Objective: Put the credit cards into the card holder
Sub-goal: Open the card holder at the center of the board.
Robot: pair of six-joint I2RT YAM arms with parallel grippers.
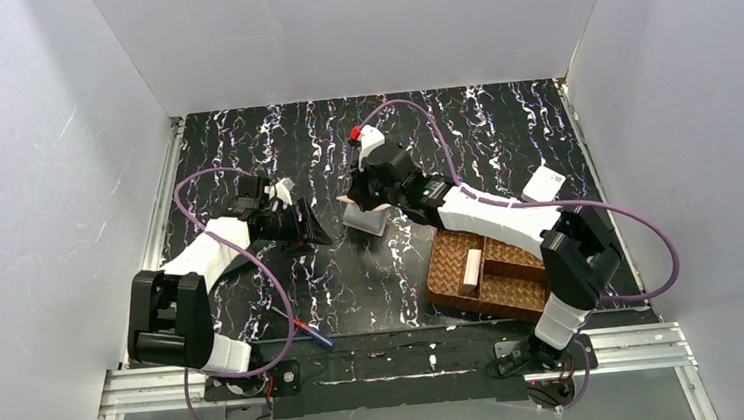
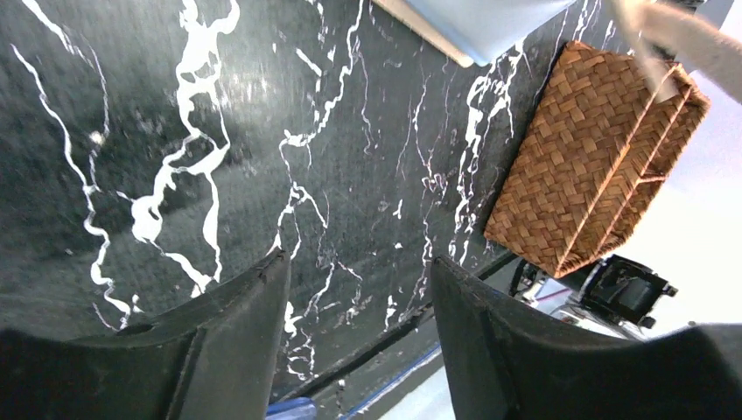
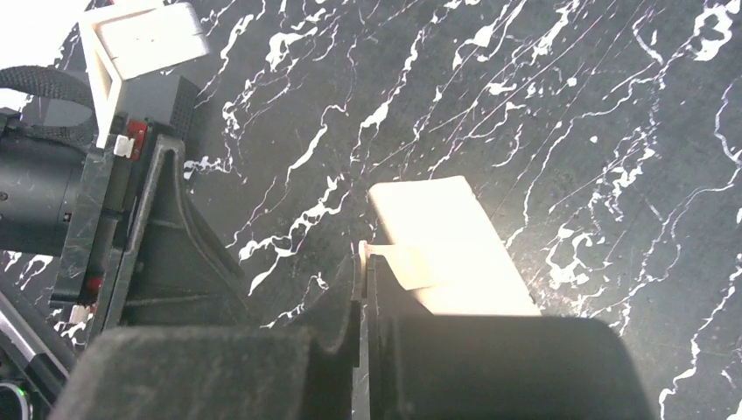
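Note:
A pale block lies at mid-table; in the right wrist view it looks whitish (image 3: pixel 437 219). My right gripper (image 3: pixel 363 262) (image 1: pixel 368 205) is shut on the tan edge of the pale block (image 3: pixel 411 265). To its left, my left gripper (image 2: pixel 359 258) (image 1: pixel 307 225) hangs open over bare table with nothing between its fingers. A whitish card (image 1: pixel 543 183) lies at the far right, and a pale one (image 1: pixel 471 270) rests in the basket. I cannot make out for certain which thing on the black table is the card holder.
A brown woven divided basket (image 1: pixel 453 264) (image 2: pixel 595 175) sits at the front right, under the right arm. A blue-and-red-handled screwdriver (image 1: pixel 312 332) lies near the front edge by the left arm's base. White walls enclose the black marbled table (image 1: pixel 502 130).

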